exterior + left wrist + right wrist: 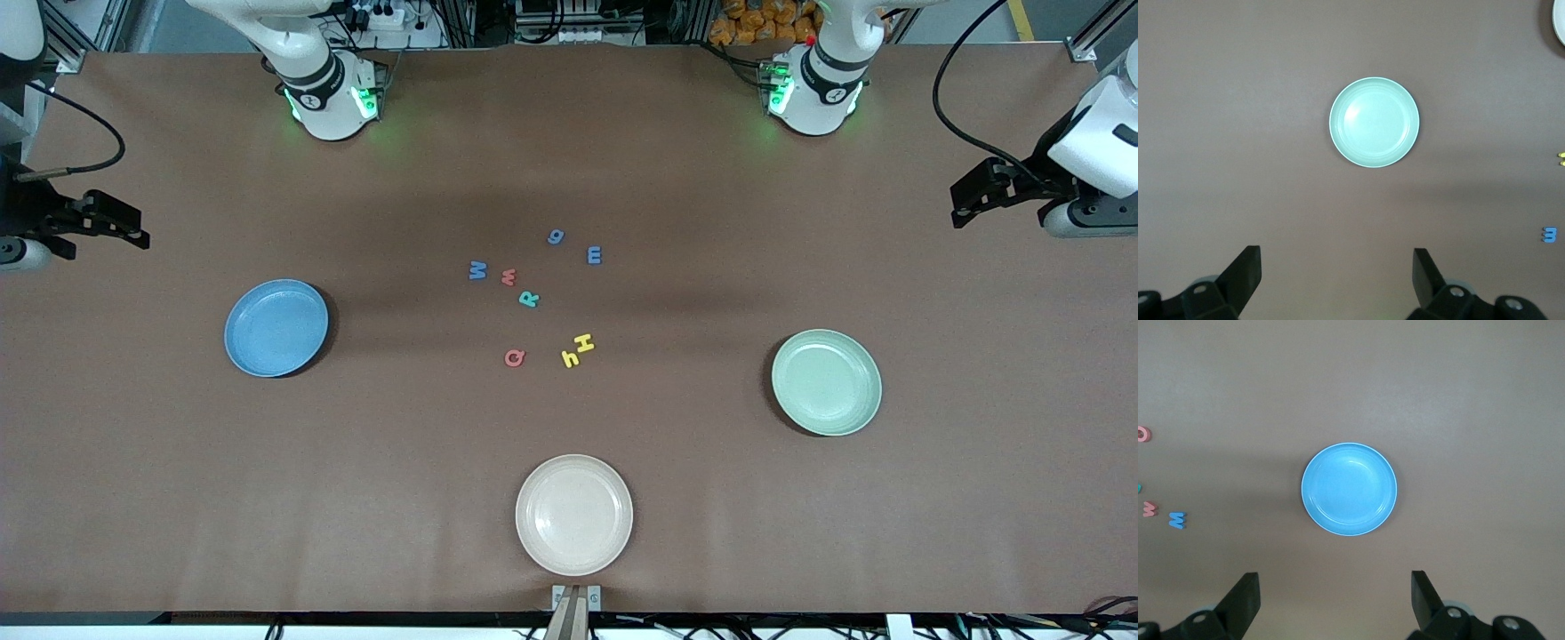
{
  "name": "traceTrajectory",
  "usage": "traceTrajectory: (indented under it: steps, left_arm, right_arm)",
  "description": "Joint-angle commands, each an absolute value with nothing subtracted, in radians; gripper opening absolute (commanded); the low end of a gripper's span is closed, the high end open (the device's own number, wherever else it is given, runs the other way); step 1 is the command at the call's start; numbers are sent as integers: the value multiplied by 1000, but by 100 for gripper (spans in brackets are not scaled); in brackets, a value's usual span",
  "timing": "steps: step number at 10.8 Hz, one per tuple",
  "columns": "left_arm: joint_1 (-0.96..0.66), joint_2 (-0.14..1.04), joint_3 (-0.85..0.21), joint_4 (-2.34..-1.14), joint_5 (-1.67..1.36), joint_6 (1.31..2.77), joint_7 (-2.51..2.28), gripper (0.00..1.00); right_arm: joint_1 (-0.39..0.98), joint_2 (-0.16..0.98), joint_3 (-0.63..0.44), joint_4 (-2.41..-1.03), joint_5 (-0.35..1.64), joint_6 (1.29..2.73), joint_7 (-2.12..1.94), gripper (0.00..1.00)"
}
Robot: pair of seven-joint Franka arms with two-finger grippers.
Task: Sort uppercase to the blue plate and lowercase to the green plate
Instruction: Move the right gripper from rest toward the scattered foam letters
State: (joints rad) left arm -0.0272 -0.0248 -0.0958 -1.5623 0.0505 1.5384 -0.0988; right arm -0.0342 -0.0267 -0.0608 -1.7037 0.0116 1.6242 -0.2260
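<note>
letters sit mid-table; left gripper and right gripper wide, at table ends.

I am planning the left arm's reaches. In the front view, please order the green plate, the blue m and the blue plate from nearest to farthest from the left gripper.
From the open left gripper at its table end:
1. green plate, at the left arm's end.
2. blue m, in the middle cluster.
3. blue plate, at the right arm's end.

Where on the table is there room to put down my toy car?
Bare brown table lies between the blue plate and the beige plate, and between the beige plate and the green plate. It is crowded mid-table, where the foam letters cluster.
</note>
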Motion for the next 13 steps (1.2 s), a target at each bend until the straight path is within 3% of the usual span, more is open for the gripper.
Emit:
traceTrajectory:
  steps: [1, 13]
  left_arm:
    - [-18, -32, -95, -1554, -3, 1534, -110, 100]
    - [-14, -49, -100, -1554, -38, 1539, -100, 100]
  right_arm:
    - [-52, -51, -58, -1707, 11, 1612, -230, 100]
    - [-66, -55, -39, -1709, 20, 1566, -215, 100]
